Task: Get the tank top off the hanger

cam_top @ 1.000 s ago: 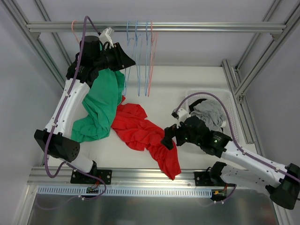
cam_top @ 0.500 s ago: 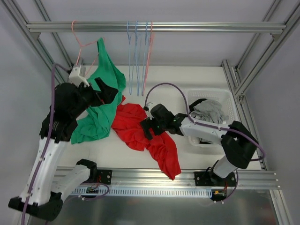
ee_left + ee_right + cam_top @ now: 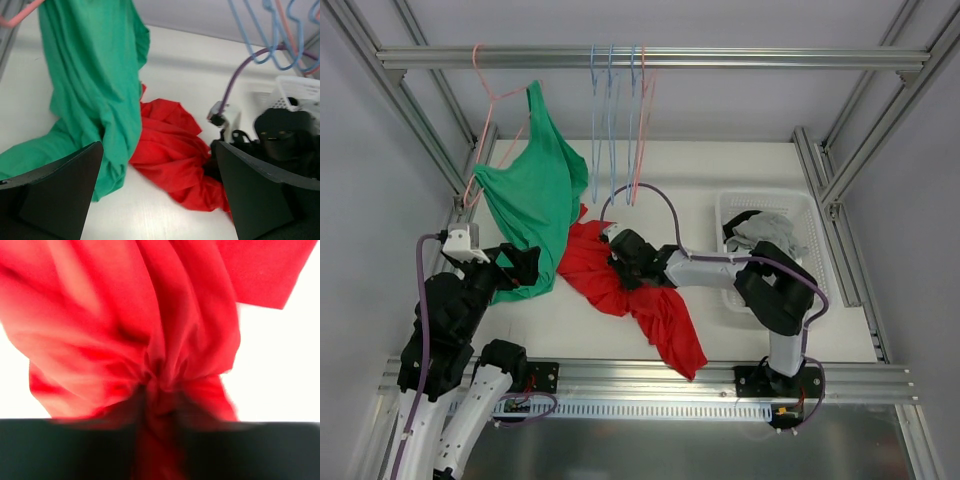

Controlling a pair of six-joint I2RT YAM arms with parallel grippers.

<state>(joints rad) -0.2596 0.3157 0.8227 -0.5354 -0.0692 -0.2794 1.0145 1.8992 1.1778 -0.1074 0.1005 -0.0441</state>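
Observation:
The green tank top [image 3: 535, 200] hangs from a pink hanger [image 3: 485, 100] on the rail at the back left, its lower end trailing onto the table. It also fills the upper left of the left wrist view as the tank top [image 3: 95, 90] under the hanger [image 3: 15, 20]. My left gripper [image 3: 518, 266] is near the table's left front, open and holding nothing; in its own view the gripper [image 3: 159, 150] is apart from the cloth. My right gripper [image 3: 620, 262] is shut on a red garment [image 3: 660, 310] lying mid-table, and the gripper [image 3: 160, 405] shows red cloth [image 3: 125, 315] bunched between its jaws.
Several bare blue and pink hangers [image 3: 620, 120] hang from the rail [image 3: 770, 57] at the back centre. A white basket [image 3: 805, 212] with grey and dark clothes stands at the right. Metal frame posts run along both sides.
My left gripper opened, let go near the hanger and drew back to the near left; the green top now hangs spread. My right arm reached left and closed on the red garment.

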